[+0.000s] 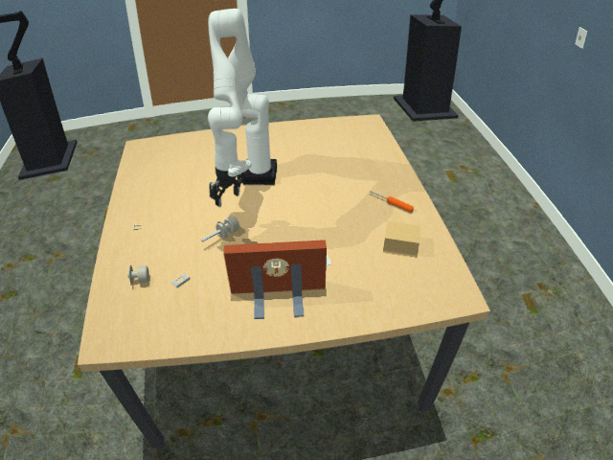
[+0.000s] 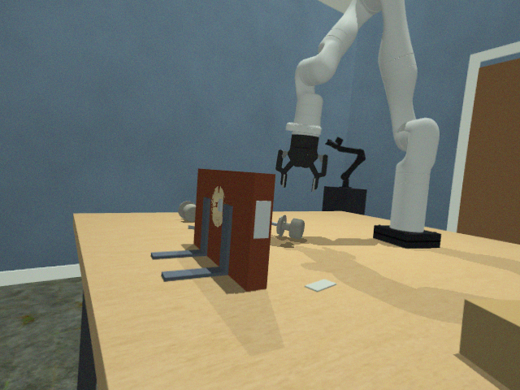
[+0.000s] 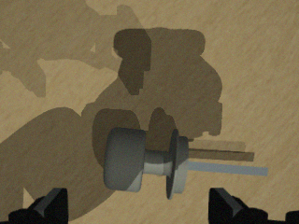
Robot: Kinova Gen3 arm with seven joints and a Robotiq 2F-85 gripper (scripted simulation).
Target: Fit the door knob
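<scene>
A grey door knob with a round plate and a long square spindle point(image 1: 225, 228) point(image 2: 290, 227) point(image 3: 140, 161) lies on its side on the table, behind the red-brown wooden door block point(image 1: 302, 264) point(image 2: 243, 235). The block stands upright on two grey brackets. Its latch with the square socket point(image 1: 275, 267) point(image 2: 218, 205) sits in a round hole. My gripper point(image 1: 223, 192) point(image 2: 301, 177) point(image 3: 138, 205) is open and empty. It hangs above the knob with fingers pointing down. In the wrist view the knob lies between and just ahead of my fingertips, its spindle pointing right.
A second knob point(image 1: 139, 274) point(image 2: 186, 210) and a small grey plate point(image 1: 180, 280) lie at the table's left. An orange screwdriver point(image 1: 396, 201) and a tan box point(image 1: 401, 239) point(image 2: 491, 340) lie at the right. A flat white plate point(image 2: 320, 285) lies beside the block. The arm's base point(image 1: 260, 173) stands behind.
</scene>
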